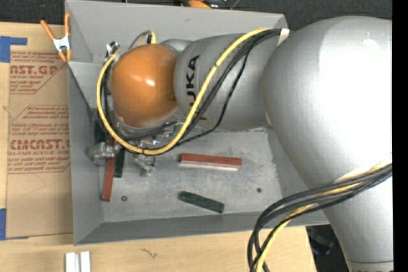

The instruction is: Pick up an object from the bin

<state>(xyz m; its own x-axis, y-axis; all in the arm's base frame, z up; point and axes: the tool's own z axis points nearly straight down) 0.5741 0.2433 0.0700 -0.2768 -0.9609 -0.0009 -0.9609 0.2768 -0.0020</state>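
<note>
Arm (331, 111): big silver bulk, enters from 3 o'clock and covers the bin's right side and much of its upper half. Yellow and black cables (210, 67) run along it and loop round the wrist.

Bin (255, 156): grey metal, sloped walls, flat floor open along the lower half.

Cover (141, 86): orange dome on the wrist, sitting over the bin's 10 o'clock area and hiding most of what is under it.

Bar (210, 162): pale red, long and flat. It lies near the floor's centre, end to end along the 3–9 line, just below the arm and well apart from the gripper.

Stick (108, 183): brown-red, narrow, at the floor's 8 o'clock corner close to the left wall. It lies nearly along the 12–6 line, with its lower end tipped slightly toward 7. Its upper end reaches in under the gripper.

Dark rod (201, 201): blackish green, short, toward 6 o'clock, below the bar and apart from it, slightly slanted.

Gripper (123, 159): low at the floor, just under the cover's 6 o'clock edge. The metal fingers (102, 151) stand spread, one at the stick's 9 o'clock side and the other toward 3. The stick's upper end lies between them, not visibly clamped and not lifted.
</note>
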